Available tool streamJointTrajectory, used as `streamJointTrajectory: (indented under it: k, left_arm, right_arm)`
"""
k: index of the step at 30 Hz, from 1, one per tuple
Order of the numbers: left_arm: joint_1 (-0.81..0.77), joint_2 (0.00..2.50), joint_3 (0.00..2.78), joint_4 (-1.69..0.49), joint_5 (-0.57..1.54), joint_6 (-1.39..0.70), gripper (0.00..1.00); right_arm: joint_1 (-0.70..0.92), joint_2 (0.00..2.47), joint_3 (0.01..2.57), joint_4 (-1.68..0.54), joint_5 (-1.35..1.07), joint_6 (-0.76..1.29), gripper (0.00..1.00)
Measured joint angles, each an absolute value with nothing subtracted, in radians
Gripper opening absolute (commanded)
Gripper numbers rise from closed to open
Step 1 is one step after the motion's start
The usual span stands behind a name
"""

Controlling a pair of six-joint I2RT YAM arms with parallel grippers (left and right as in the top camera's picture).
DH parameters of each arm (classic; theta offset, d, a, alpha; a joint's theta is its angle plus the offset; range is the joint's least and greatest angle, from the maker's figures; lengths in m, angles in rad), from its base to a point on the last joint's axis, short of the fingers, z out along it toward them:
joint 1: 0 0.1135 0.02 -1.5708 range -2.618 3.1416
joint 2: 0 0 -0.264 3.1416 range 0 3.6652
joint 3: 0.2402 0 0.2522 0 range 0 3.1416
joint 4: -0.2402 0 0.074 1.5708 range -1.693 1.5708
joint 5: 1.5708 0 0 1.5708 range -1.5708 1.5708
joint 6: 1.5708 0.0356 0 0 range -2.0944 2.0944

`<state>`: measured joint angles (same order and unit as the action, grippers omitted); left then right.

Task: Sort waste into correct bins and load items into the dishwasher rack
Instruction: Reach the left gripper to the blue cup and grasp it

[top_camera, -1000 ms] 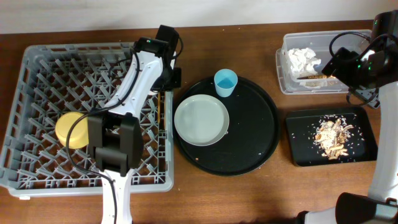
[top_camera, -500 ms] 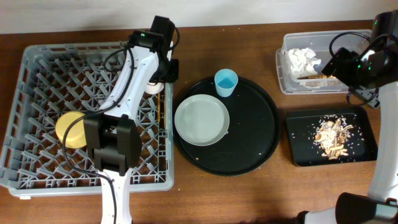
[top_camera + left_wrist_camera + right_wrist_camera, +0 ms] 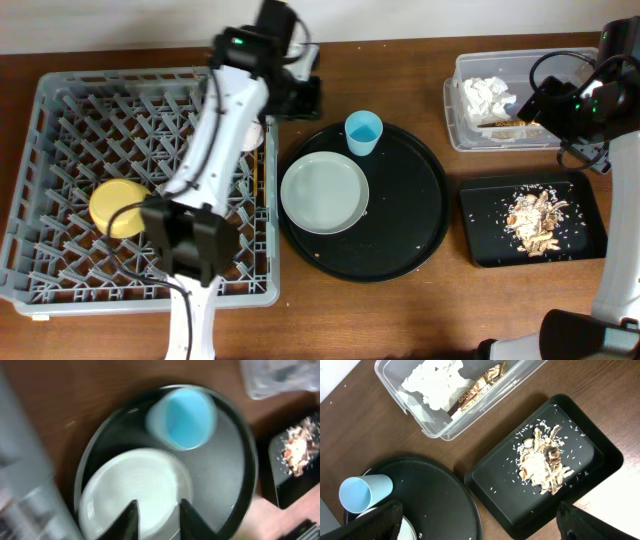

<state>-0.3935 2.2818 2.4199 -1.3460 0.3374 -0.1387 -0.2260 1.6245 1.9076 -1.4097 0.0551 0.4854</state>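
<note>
The left gripper [image 3: 159,516], jaws parted and empty, hovers over the plate [image 3: 132,491] and blue cup [image 3: 185,417] on the round tray [image 3: 244,475], just past the rack [image 3: 60,150]'s right edge. The right gripper [image 3: 482,522], spread wide and empty, hangs above the tub [image 3: 412,410] and black tray [image 3: 590,460].

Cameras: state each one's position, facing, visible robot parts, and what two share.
Overhead: above the table, looking straight down at rack and round tray; left arm and right arm show.
Left wrist: looks down on blue cup and plate; left pincer shows.
Right wrist: looks down on clear tub and black tray; right pincer shows.
Shared: both wrists see the blue cup.
</note>
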Motion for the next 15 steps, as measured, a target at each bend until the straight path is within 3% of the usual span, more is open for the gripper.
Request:
streamJointTrajectory:
  k: [8, 15]
  left_arm:
    - [-0.646, 2.309, 2.420, -1.122, 0.054, -0.093, 0.38]
    - [-0.678, 2.412, 2.420, -1.100, -0.089, -0.086, 0.41]
  right_arm:
    - [-0.226, 1.625, 1.908, -1.410, 0.056, 0.486, 0.99]
    - [-0.226, 1.625, 1.908, -1.410, 0.056, 0.486, 0.99]
